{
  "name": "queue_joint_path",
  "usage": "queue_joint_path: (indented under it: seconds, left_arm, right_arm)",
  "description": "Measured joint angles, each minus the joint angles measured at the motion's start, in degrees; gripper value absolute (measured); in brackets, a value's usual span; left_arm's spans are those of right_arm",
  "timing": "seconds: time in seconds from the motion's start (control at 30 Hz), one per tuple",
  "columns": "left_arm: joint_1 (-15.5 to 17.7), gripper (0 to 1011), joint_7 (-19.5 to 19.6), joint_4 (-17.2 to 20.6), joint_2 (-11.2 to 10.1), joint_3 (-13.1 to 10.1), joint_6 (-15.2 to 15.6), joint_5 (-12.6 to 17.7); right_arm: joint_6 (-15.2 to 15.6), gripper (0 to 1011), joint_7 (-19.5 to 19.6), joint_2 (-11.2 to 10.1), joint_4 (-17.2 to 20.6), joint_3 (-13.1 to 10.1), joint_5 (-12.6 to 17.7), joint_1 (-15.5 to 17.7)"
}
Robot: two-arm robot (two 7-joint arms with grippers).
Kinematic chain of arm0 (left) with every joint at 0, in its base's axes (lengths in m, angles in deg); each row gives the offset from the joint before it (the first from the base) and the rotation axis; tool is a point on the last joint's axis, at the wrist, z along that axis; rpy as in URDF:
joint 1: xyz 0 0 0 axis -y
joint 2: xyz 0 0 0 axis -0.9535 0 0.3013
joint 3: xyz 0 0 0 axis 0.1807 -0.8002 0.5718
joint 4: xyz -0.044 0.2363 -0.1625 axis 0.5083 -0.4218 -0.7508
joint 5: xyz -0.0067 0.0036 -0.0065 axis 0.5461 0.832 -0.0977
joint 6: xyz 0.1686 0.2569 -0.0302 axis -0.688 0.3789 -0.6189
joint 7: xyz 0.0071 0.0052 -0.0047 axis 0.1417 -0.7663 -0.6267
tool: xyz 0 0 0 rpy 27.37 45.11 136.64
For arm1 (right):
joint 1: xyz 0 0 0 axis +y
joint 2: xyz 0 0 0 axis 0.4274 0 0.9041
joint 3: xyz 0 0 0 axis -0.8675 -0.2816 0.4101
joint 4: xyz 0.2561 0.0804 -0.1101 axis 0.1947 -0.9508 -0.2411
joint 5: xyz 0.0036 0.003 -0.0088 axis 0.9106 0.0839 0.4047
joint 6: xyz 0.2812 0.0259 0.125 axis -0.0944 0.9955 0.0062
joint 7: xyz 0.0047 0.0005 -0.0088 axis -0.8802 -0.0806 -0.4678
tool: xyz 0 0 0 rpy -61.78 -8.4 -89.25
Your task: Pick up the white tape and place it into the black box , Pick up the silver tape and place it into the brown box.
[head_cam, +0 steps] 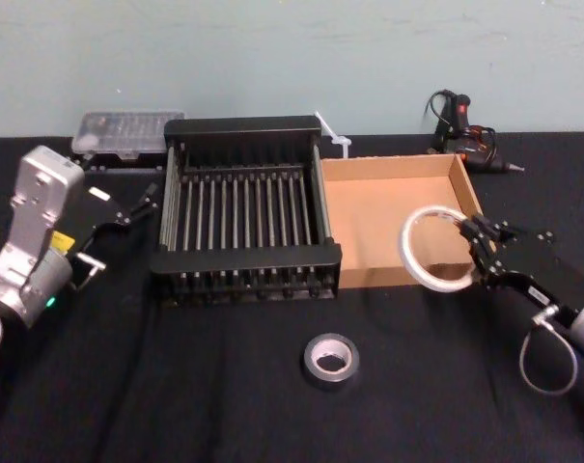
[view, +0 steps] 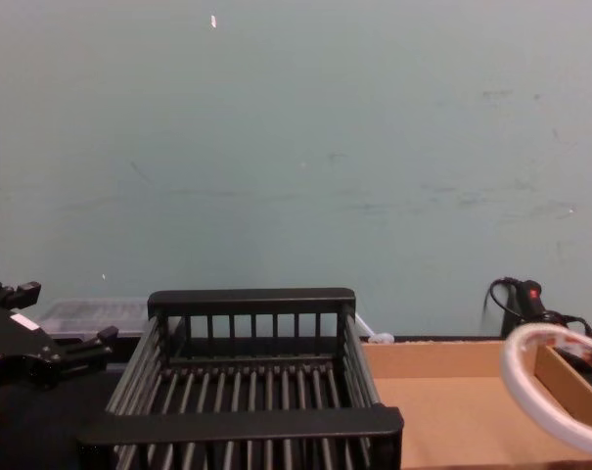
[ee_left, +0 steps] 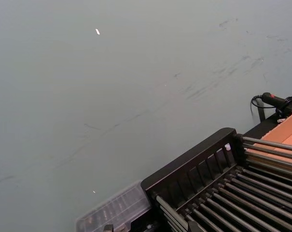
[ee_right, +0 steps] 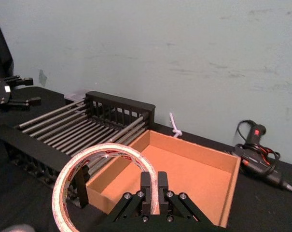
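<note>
Right pincer (head_cam: 473, 241) grips the white tape (head_cam: 436, 249), lifted at centre right; both boxes empty; left pincer (head_cam: 137, 204) wide.

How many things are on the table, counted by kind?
Tape rolls: 2, the white tape held in the right gripper and the silver tape
Boxes: 2, the black box and the brown box
Clear plastic case: 1
Glue gun: 1
Small white thing: 1
Total: 7
</note>
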Motion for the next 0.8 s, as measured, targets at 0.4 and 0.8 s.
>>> queue_joint_path:
  seconds: [0.4,0.8]
  left_arm:
    - [0.0,1001,0.0,0.0,0.0,0.0,0.0,0.0]
    - [0.0,1001,0.0,0.0,0.0,0.0,0.0,0.0]
  right_arm:
    - [2.2,94,0.1,1.8,-3.1,3.6,-1.1,-6.3]
    - [3.3,94,0.0,3.8,-7.0,6.6,-2.3,-12.3]
